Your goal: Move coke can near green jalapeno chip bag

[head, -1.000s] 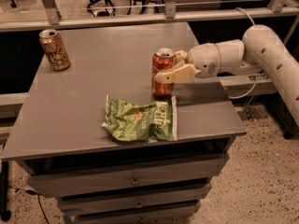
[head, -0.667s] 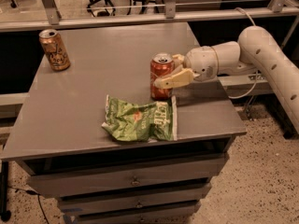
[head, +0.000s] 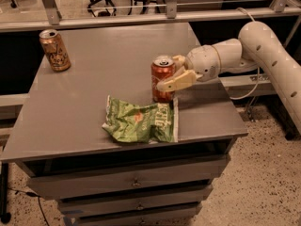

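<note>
Two cans and one snack bag sat on the grey worktop [head: 108, 55] as the task appeared all but finished. The small red aluminium coke can [head: 162, 81], silver-topped, stood upright just behind the upper right corner of the wrinkly green foil jalapeno chip bag [head: 141, 122], the two close to touching. The robot's single white arm [head: 268, 51] reached in from the right, and its tan two-finger claw [head: 168, 72] was opening around the red can, with one finger across the front and one behind. By that layout the move itself looked done. What remained, it seemed, was to finish letting go and draw clear without tipping the can. The other can [head: 55, 50], golden-brown with a tan label, stood well apart at the far left corner. The tally was one red can, one brown can, one bag and one claw.
</note>
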Controlling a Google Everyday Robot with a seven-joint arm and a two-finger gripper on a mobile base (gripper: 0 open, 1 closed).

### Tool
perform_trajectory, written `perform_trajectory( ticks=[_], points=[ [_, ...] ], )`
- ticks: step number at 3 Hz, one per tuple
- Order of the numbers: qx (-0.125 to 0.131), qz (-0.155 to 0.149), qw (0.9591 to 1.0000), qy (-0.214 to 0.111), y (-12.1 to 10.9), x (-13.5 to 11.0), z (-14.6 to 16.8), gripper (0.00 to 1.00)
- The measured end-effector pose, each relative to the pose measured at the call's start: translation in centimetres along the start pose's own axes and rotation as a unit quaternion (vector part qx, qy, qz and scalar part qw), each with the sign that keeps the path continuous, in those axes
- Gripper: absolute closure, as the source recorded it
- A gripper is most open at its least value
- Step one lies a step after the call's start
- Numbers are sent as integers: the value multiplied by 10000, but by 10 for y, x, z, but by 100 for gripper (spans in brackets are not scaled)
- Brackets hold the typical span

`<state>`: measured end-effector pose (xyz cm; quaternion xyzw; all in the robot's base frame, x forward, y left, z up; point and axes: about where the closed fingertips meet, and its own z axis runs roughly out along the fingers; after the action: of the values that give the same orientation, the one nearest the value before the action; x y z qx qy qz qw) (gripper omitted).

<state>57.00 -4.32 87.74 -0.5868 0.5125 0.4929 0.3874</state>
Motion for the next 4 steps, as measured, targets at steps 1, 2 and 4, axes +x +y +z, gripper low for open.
perform_trajectory(
  ticks=[1, 2, 4],
  points=[
    [-98, 27, 9999, 38, 4, -2, -3, 13],
    [-148, 97, 9998, 63, 7, -3, -7, 0],
    [234, 163, 9990, 337, -1, -26, -63, 0]
  ],
)
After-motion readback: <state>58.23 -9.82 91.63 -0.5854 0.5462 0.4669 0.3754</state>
